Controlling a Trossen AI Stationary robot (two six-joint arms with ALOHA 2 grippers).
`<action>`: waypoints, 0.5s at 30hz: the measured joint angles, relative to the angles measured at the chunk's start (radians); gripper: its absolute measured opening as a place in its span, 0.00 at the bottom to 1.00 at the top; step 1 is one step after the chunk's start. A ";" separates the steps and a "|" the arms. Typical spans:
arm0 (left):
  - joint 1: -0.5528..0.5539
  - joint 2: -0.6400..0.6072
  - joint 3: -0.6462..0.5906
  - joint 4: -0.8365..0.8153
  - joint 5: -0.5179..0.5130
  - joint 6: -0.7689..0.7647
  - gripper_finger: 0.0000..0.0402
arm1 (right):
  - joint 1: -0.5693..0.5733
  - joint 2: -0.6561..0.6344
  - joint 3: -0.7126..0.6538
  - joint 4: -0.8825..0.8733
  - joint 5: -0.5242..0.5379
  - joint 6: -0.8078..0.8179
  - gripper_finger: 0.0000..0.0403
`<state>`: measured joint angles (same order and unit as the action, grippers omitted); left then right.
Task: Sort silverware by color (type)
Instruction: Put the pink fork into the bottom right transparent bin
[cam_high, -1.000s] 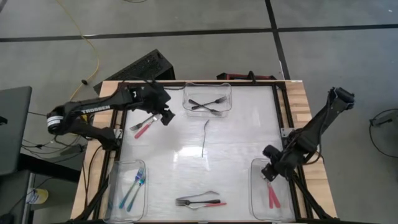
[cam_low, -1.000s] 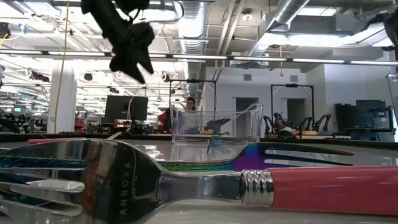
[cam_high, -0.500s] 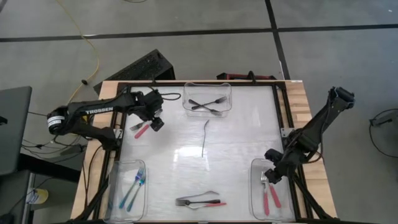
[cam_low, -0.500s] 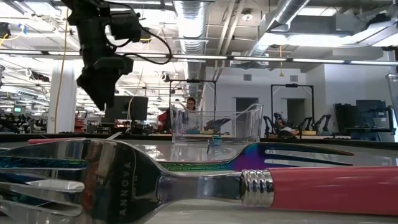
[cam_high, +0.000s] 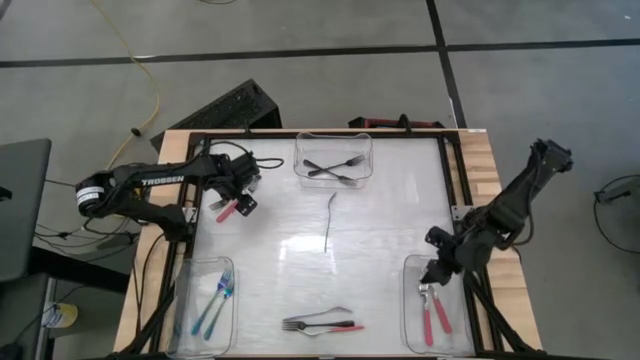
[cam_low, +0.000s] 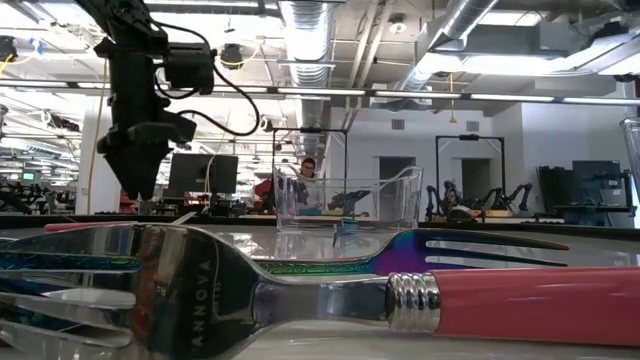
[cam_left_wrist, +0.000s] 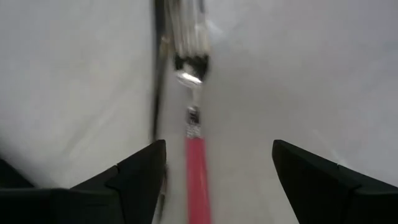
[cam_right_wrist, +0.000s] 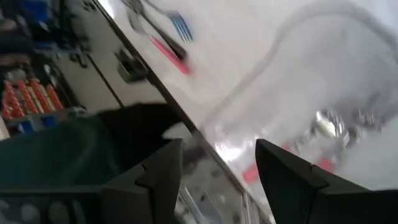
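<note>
Two red utensils (cam_high: 432, 313) — right bin (cam_high: 409, 322)

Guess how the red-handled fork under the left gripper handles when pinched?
Red-handled fork looks rigid, with a metal head. It lies flat on the glossy table, so it may skid. The left gripper, open above the thin handle, probably has little to pinch.

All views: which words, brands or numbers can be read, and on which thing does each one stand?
"TROSSEN": white letters on the left arm, in the high view.
"ANNOVA": stamped on the neck of the pink-handled fork lying close to the low camera.
Nothing else is readable: the screens in the room behind are too small, and both wrist views show no text.
</note>
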<state>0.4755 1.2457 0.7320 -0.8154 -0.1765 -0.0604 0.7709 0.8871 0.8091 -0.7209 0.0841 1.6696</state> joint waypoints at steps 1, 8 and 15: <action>0.000 0.000 -0.002 0.000 0.006 0.000 0.69 | -0.010 0.000 0.008 0.000 0.016 -0.020 0.56; 0.007 0.012 -0.002 0.081 -0.006 0.010 0.69 | -0.069 0.000 0.036 0.000 0.044 -0.127 0.56; 0.009 0.163 -0.002 0.081 0.014 -0.002 0.64 | -0.086 0.001 0.036 -0.004 0.046 -0.161 0.56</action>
<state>0.4847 1.4084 0.7300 -0.7346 -0.1626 -0.0624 0.6846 0.8883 0.8452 -0.7248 0.1299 1.5089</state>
